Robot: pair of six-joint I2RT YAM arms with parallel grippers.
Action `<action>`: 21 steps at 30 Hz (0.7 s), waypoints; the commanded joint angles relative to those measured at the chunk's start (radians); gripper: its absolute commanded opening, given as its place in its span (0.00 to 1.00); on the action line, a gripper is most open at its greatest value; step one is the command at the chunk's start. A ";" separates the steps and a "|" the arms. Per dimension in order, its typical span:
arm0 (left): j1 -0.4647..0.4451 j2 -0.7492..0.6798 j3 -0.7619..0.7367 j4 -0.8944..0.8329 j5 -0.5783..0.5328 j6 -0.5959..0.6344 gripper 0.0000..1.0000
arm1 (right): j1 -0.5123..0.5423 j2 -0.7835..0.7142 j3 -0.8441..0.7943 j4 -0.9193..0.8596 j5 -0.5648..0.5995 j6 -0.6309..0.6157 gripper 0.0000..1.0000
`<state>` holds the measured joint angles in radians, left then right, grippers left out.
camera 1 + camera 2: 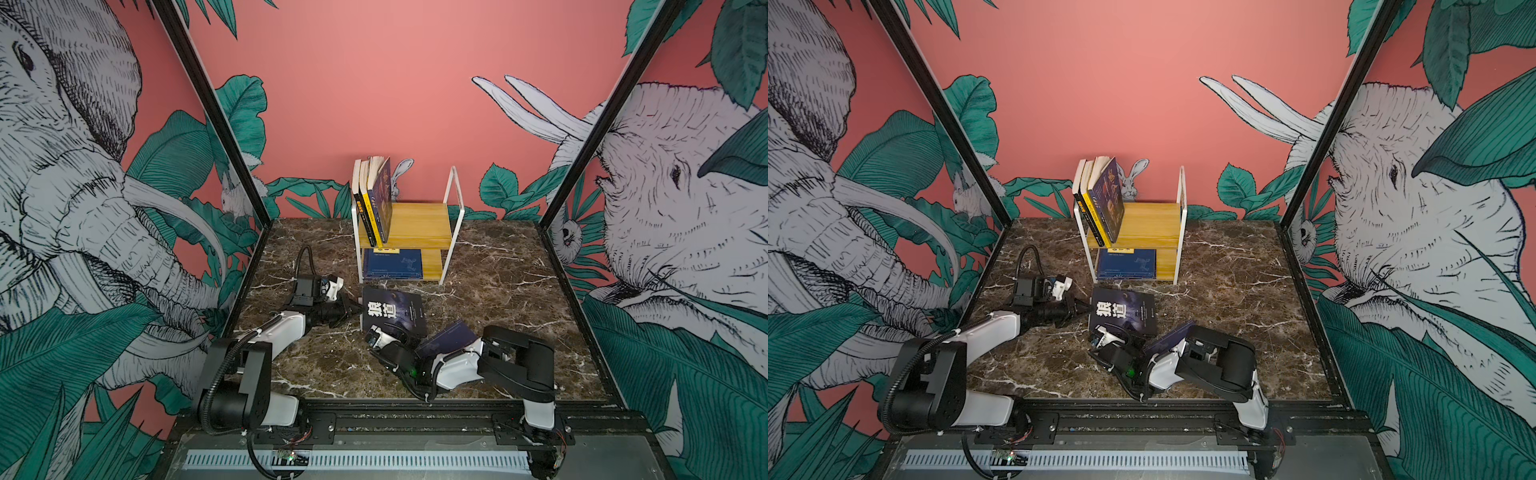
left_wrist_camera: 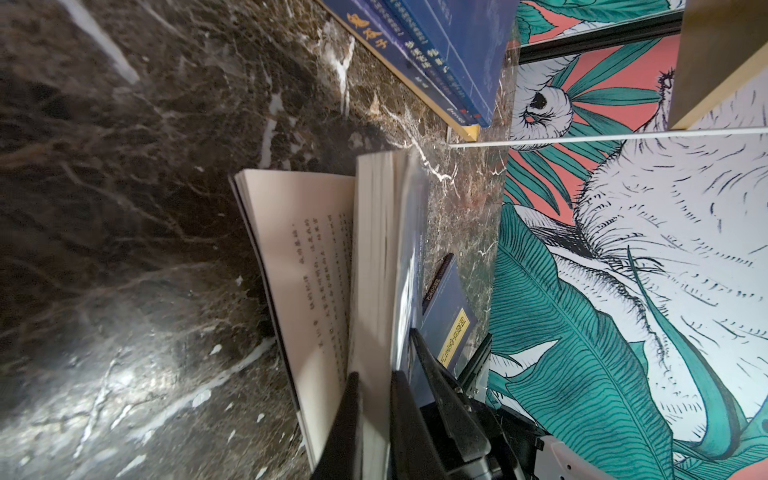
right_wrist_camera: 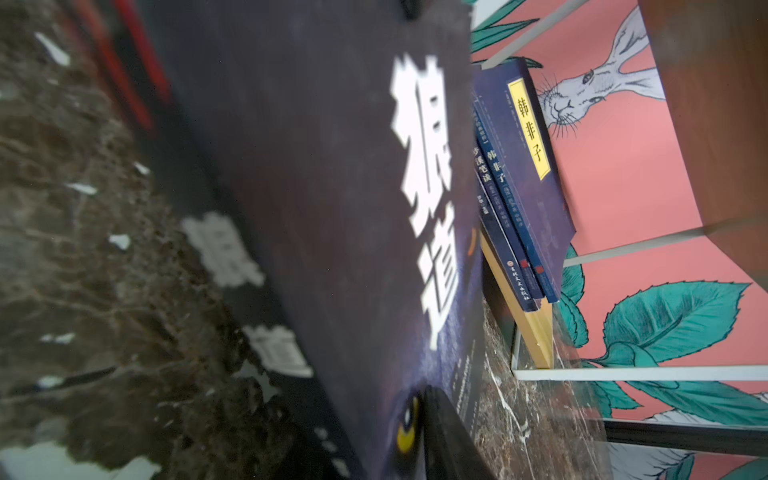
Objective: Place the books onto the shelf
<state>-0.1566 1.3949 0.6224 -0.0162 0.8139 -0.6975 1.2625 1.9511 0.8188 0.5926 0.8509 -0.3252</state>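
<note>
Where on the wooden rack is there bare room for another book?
Upper yellowish board, between the leaning books and the right white loop frame; a strip right of the flat navy books below. Left ends are crowded.

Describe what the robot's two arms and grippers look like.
Both arms have white shells between boxy black joints. A ribbed black hose loops along the left arm; the right arm shows a green light. The left gripper is black and tapers to a point.

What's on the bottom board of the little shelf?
A flat pile of navy blue books lies on the lower board of the shelf. Only the top cover and the spines show; the upper board hides the pile's back part.
</note>
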 commanded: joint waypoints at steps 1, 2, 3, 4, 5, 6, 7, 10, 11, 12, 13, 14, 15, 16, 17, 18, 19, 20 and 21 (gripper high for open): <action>0.003 -0.031 0.034 -0.039 0.006 0.055 0.00 | 0.000 -0.025 -0.030 0.140 0.051 -0.032 0.14; 0.005 -0.040 0.044 -0.059 -0.004 0.076 0.07 | 0.000 -0.033 -0.037 0.141 0.052 -0.034 0.08; 0.005 -0.054 0.062 -0.090 -0.021 0.108 0.21 | 0.000 -0.046 -0.040 0.127 0.059 -0.037 0.02; 0.008 -0.075 0.084 -0.137 -0.040 0.149 0.37 | 0.001 -0.063 -0.042 0.113 0.068 -0.038 0.00; 0.010 -0.096 0.095 -0.166 -0.053 0.178 0.48 | 0.003 -0.079 -0.048 0.108 0.070 -0.039 0.00; 0.013 -0.124 0.100 -0.180 -0.062 0.204 0.56 | 0.003 -0.101 -0.061 0.115 0.070 -0.040 0.00; 0.017 -0.156 0.096 -0.191 -0.078 0.228 0.61 | 0.003 -0.123 -0.075 0.127 0.064 -0.045 0.00; 0.029 -0.252 0.074 -0.204 -0.121 0.306 0.71 | 0.003 -0.180 -0.080 0.108 0.055 -0.062 0.00; 0.039 -0.274 0.074 -0.215 -0.124 0.324 0.74 | 0.003 -0.204 -0.076 0.084 0.052 -0.058 0.00; 0.057 -0.294 0.075 -0.225 -0.122 0.337 0.76 | 0.003 -0.232 -0.075 0.035 0.045 -0.045 0.00; 0.076 -0.309 0.078 -0.232 -0.122 0.347 0.79 | 0.003 -0.265 -0.080 0.004 0.029 -0.024 0.00; 0.092 -0.324 0.081 -0.235 -0.125 0.356 0.80 | 0.003 -0.293 -0.085 -0.015 0.017 -0.008 0.00; 0.110 -0.339 0.080 -0.235 -0.131 0.368 0.84 | 0.003 -0.326 -0.093 -0.032 0.011 0.009 0.00; 0.129 -0.354 0.079 -0.232 -0.130 0.389 0.89 | 0.003 -0.358 -0.096 -0.054 0.002 0.023 0.00; 0.146 -0.366 0.076 -0.233 -0.131 0.403 0.91 | 0.003 -0.401 -0.095 -0.087 -0.011 0.040 0.00; 0.164 -0.380 0.071 -0.231 -0.135 0.415 0.93 | 0.003 -0.440 -0.092 -0.125 -0.025 0.065 0.00; 0.180 -0.393 0.063 -0.233 -0.145 0.431 0.94 | 0.003 -0.479 -0.094 -0.158 -0.039 0.086 0.00; 0.192 -0.404 0.055 -0.232 -0.156 0.449 0.94 | 0.002 -0.510 -0.098 -0.175 -0.053 0.105 0.00; 0.202 -0.415 0.045 -0.228 -0.170 0.472 0.94 | 0.000 -0.549 -0.105 -0.189 -0.071 0.123 0.00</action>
<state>0.0212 1.0195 0.6861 -0.2237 0.6769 -0.3176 1.2636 1.4906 0.7212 0.4248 0.8070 -0.2871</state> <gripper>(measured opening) 0.939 0.152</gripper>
